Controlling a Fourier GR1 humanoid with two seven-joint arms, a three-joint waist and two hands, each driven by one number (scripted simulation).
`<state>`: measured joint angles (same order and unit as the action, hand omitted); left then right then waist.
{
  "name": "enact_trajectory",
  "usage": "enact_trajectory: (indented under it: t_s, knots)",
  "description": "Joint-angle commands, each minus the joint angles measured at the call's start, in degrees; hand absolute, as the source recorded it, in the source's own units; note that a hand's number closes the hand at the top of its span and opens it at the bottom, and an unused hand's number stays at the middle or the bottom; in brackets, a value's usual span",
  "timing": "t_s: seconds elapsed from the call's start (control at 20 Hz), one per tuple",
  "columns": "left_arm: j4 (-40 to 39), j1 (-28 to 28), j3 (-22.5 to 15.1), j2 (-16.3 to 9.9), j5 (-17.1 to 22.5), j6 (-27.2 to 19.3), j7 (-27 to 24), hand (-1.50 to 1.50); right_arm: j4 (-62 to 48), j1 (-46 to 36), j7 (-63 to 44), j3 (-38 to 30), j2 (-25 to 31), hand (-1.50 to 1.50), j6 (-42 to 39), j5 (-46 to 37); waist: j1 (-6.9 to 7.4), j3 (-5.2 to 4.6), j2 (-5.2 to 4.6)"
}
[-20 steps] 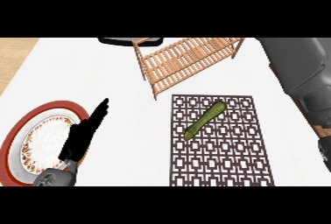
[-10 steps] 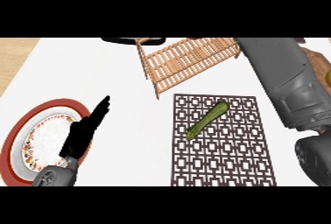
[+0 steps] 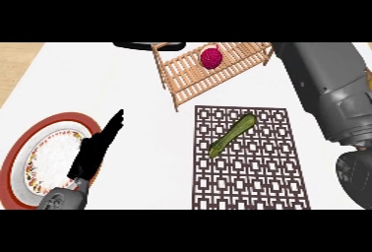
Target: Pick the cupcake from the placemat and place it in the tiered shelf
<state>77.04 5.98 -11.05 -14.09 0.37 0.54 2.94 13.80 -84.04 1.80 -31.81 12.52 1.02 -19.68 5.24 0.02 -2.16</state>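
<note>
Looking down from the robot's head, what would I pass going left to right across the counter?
Plate → left hand → green vegetable lying on the placemat → right forearm. The wooden shelf with the pink cupcake sits farther back, overlapping the placemat's span.
</note>
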Motion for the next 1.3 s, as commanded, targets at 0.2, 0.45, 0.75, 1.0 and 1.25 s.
enact_trajectory:
  t_s: [0.2,0.45,0.75,1.0,1.25]
  knots:
    - [-0.14,-0.01,-0.05,0.96,-0.97,-1.31,-0.33,0.00,2.50,1.92,3.62,-5.21,7.61,-1.50,13.71,2.57,-0.85,-0.03,-0.05]
    - [1.28,-1.34,1.88,-0.81,0.66,0.02,0.10,0.00,0.24,5.39,-0.23,-6.69,17.58,-1.50,11.47,2.93,-1.66,0.04,0.58]
    - [1.56,-2.86,2.06,-1.28,1.41,1.69,-0.35,0.00,-0.81,11.96,4.60,-7.71,27.47,-1.50,-2.75,4.50,-1.92,0.15,0.56]
    - [0.46,-1.59,1.89,0.18,0.51,0.55,-0.32,0.00,-1.26,14.05,8.85,-7.41,29.92,-1.50,-7.08,4.44,-1.61,0.16,0.38]
    - [-0.41,-1.87,2.26,-0.24,-0.60,0.18,-1.41,0.00,-1.68,16.68,12.01,-6.59,32.61,-1.50,-13.34,4.08,-1.82,0.15,0.64]
